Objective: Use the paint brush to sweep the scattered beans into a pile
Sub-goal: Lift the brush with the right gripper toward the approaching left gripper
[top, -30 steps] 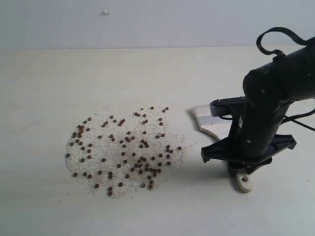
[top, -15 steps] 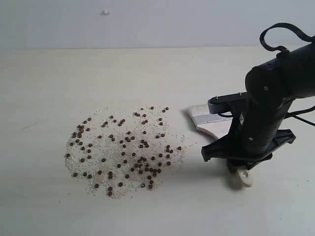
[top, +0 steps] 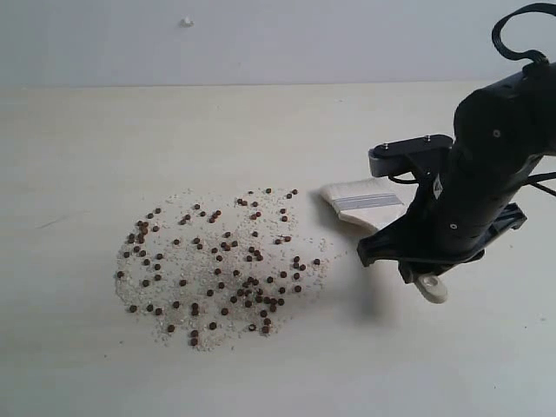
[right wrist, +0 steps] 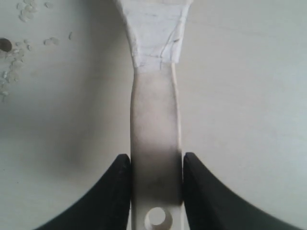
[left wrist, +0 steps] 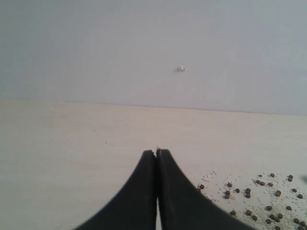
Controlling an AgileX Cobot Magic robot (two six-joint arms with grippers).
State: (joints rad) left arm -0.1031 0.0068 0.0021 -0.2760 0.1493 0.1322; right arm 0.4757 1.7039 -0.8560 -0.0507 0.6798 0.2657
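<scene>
The beans (top: 221, 265) lie scattered with whitish grains in a wide loose patch on the pale table, left of centre; no compact pile shows. To their right my right gripper (right wrist: 156, 165) is shut on the paint brush (top: 369, 204) by its wooden handle (right wrist: 154, 120), close to the holed end (top: 432, 286). The bristles and silver ferrule point toward the patch, a short gap away from it. The left gripper (left wrist: 156, 152) is shut with nothing in it, with beans (left wrist: 261, 196) on the table below and ahead of it. The left arm is outside the exterior view.
The pale table (top: 104, 139) runs back to a grey wall (top: 261, 35) that carries a small white speck (top: 186, 21). The black right arm (top: 495, 165) and its cable loop rise at the right edge.
My right gripper has lifted and carried the brush up; the bristle end has swung left toward the beans. The beans have not moved.
</scene>
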